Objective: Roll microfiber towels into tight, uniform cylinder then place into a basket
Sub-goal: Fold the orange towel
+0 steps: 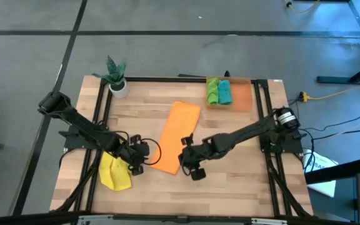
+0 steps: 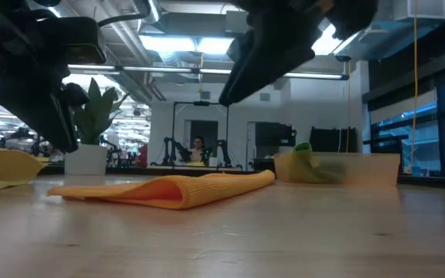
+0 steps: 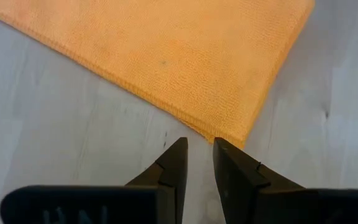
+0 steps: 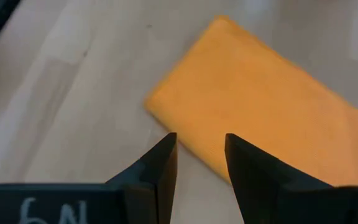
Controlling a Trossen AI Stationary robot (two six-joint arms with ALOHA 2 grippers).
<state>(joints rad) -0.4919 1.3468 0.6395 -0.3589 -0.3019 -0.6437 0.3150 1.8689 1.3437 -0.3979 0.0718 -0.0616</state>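
An orange towel [image 1: 177,136], folded into a long strip, lies flat on the table's middle, slanting from near left to far right. My left gripper [image 3: 199,144] hovers open just off its near-left corner [image 3: 232,134], touching nothing. My right gripper [image 4: 201,138] stands open above the towel's near end [image 4: 185,118], also clear of it. A crumpled yellow towel [image 1: 114,172] lies at the near left, beside my left arm. The orange basket [image 1: 242,97] at the far right holds a green roll [image 1: 212,91] and a teal roll [image 1: 225,92] side by side.
A small potted plant [image 1: 116,78] stands at the far left corner. Black frame rails [image 1: 264,125] run along the table's sides. Bare wood [image 1: 230,187] lies near the front edge and to the right of the orange towel.
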